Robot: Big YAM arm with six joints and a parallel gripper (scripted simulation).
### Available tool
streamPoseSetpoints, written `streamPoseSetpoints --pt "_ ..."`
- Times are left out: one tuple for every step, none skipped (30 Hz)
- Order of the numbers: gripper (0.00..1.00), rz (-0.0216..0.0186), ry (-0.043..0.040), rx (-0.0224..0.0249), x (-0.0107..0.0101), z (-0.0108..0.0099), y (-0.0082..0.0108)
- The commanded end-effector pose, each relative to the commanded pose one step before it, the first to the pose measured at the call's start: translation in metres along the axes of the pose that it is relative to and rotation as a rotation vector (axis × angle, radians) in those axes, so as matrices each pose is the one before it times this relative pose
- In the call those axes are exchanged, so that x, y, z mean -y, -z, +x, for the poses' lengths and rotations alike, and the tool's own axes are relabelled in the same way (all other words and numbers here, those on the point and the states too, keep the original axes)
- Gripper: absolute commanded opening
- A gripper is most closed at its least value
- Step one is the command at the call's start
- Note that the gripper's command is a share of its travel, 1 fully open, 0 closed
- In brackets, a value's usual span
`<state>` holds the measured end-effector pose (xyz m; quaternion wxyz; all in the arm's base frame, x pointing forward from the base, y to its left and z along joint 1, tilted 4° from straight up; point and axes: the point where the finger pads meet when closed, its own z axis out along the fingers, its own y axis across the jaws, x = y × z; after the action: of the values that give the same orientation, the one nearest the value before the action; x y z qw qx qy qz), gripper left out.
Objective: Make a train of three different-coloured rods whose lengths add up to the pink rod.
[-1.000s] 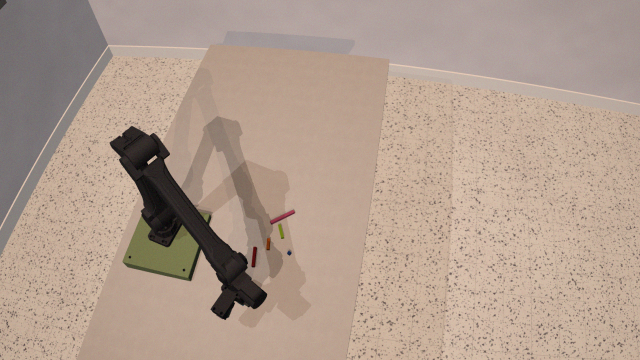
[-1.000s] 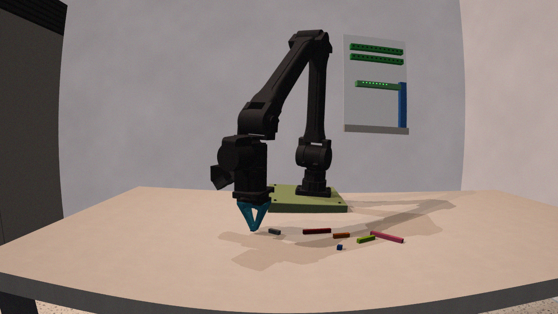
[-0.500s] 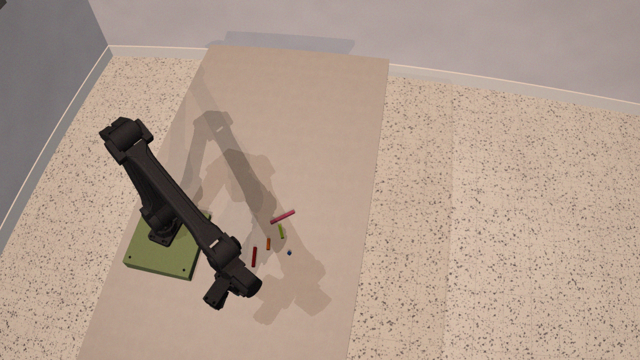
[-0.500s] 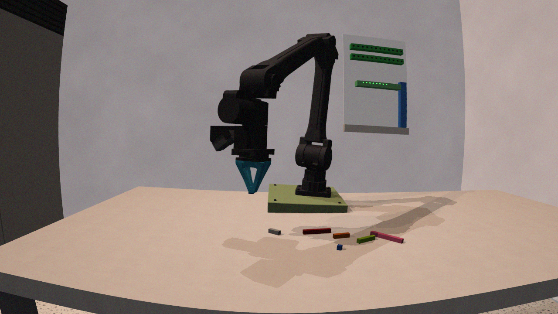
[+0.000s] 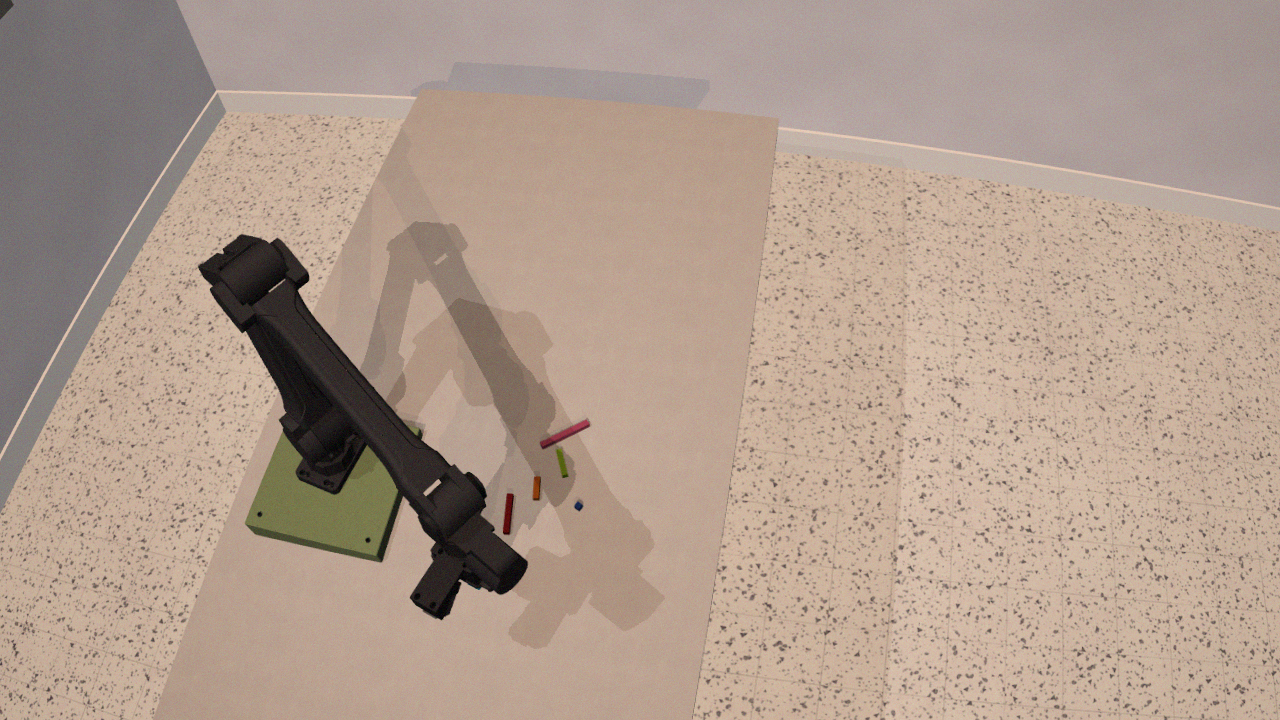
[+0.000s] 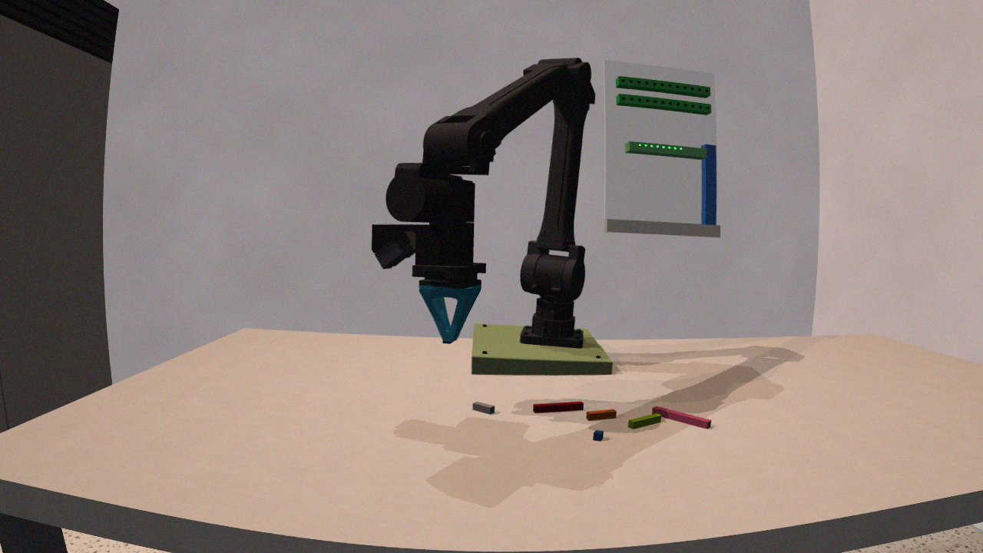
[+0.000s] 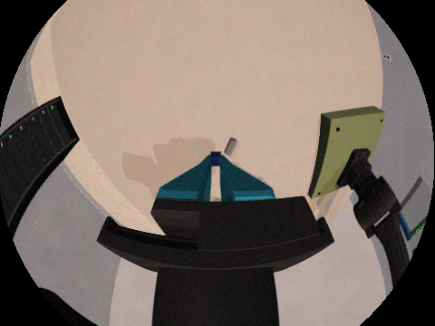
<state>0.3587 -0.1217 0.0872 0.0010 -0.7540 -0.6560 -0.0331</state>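
My tool [image 6: 446,336] hung high above the pale beige tabletop [image 6: 206,426], well off its surface, with the teal fingers [image 6: 434,306] pointing straight down and drawn in to a narrow point. It was clamped on something tiny. From the wrist camera I could see a small dark-blue cube-shaped rod [image 7: 214,156] pinched right at the tips. From the side it was too small to make out.

Moving right along the tabletop, the short grey rod [image 6: 483,407] lay flat on its own, below and a little right of my tool and apart from the others. In the wrist view it showed just past my fingertips.

Next came the dark red rod [image 6: 557,406], lying flat in my arm's shadow. Just right of it was the short orange rod [image 6: 600,414], near the red one's end but not touching it. In front of the orange one sat a second blue cube [image 6: 597,434], alone and nearer the camera.

Right again, the lime-green rod [image 6: 643,421] lay at a slight angle. Its far end came close to the long pink rod [image 6: 681,416], the rightmost of the lot, and from the side I couldn't tell whether they touched. From overhead, the pink rod [image 5: 564,433] and the lime one [image 5: 561,462] lay apart, at different angles. No rods were lined up end to end.

Behind it all, my arm stood on the olive-green base plate [image 6: 494,361].
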Motion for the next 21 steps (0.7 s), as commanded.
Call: streamPoseSetpoints --pt "0.04 -0.06361 0.18268 0.0191 -0.03129 0.02134 0.02227" --pt "0.04 -0.00017 0.0 -0.00047 -0.00003 0.00008 0.0" --pt "0.04 -0.00006 0.0 -0.0001 -0.00001 0.00002 0.00001" --pt "0.04 0.00293 -0.00017 -0.00099 0.00131 0.00039 -0.00101" --pt "0.04 0.0 0.0 0.0 0.0 0.0 0.0" --pt "0.04 0.0 0.0 0.0 0.0 0.0 0.0" --pt "0.04 0.00331 0.11883 -0.00202 -0.00658 0.01541 -0.00072" --pt "0.04 -0.00039 0.0 -0.00087 -0.00007 0.00015 0.00001" --pt "0.04 -0.00018 0.0 -0.00041 -0.00003 0.00007 0.0" --pt "0.04 -0.00004 0.0 0.00002 0.0 0.0 0.00001" --pt "0.04 -0.00003 -0.00065 0.00008 0.0001 -0.00025 0.00002" --pt "0.04 -0.00025 -0.02179 0.00238 0.00339 -0.00822 0.00046" --pt "0.04 0.00682 -0.00121 -0.00281 0.00317 0.00085 -0.00242" --pt "0.04 0.0014 -0.00008 -0.0006 0.00062 0.00024 -0.0005" --pt "0.04 0.00007 0.00388 -0.00039 -0.00058 0.00146 -0.00008" --pt "0.04 0.00005 0.00667 -0.00066 -0.00101 0.0025 -0.00012" --pt "0.04 0.00001 0.00203 -0.0002 -0.00031 0.00076 -0.00004" --pt "0.04 0.00003 0.0 -0.00001 0.00001 0.0 -0.00001" --pt "0.04 0.00001 -0.00001 0.0 0.00001 0.0 0.0" --pt "0.04 -0.00003 0.00002 0.00001 -0.00001 0.0 0.00001" --pt "0.04 0.00001 -0.00001 0.0 0.00001 0.0 0.0"
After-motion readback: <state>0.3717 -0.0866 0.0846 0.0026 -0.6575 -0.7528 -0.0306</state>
